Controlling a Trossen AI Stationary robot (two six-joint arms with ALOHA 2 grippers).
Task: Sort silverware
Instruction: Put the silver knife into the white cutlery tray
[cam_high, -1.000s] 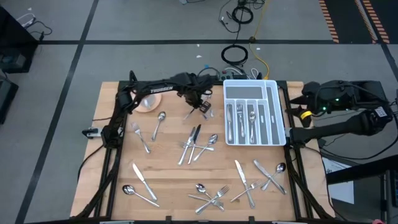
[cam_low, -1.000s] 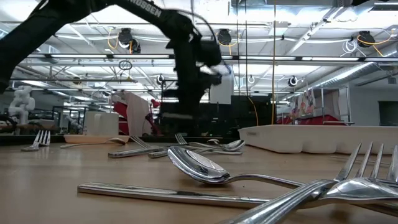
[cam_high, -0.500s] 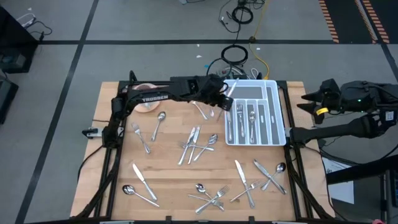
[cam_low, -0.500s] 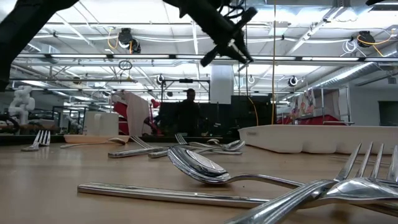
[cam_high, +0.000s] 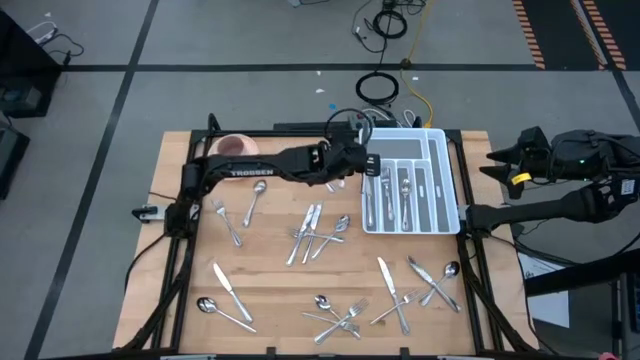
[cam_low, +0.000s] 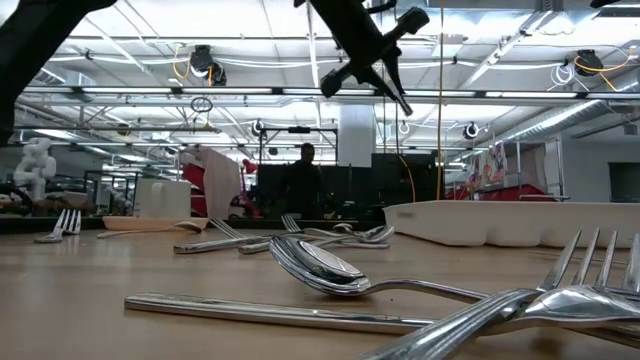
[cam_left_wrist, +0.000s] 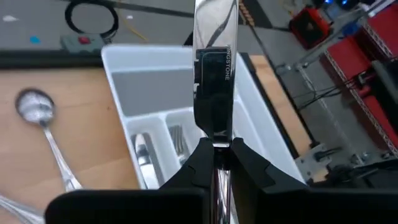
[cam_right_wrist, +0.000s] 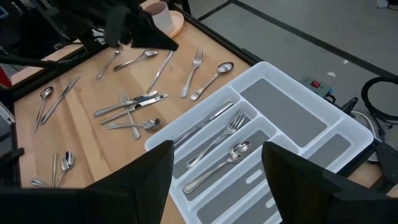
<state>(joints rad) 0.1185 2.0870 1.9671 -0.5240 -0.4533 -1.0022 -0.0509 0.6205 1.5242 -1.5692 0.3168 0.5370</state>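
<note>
Nearest the front edge of the wooden table (cam_high: 270, 300) lies a loose scatter of silverware (cam_high: 335, 315): a knife and a spoon at the front left, a tangle of forks and spoons at the front middle, and more knives, forks and a spoon at the front right. Farther in, around the middle, a small cluster of knives and spoons (cam_high: 315, 232) lies crossed together, with a fork and a single spoon off to its left.

Beyond that, the left gripper (cam_high: 368, 165) reaches across from the left side and hangs in the air over the left edge of the white divided tray (cam_high: 447, 180). Its fingers are pinched tight on a table knife (cam_left_wrist: 214, 68), the blade sticking straight out past the fingertips. The tray sits at the far right of the table and already has a knife, a fork and a spoon lying in its long compartments.

The right gripper (cam_right_wrist: 217, 180) waits at the table's right edge, its fingers spread wide with nothing between them.

At the far left corner sits the pink cup (cam_high: 232, 146) on its saucer.
</note>
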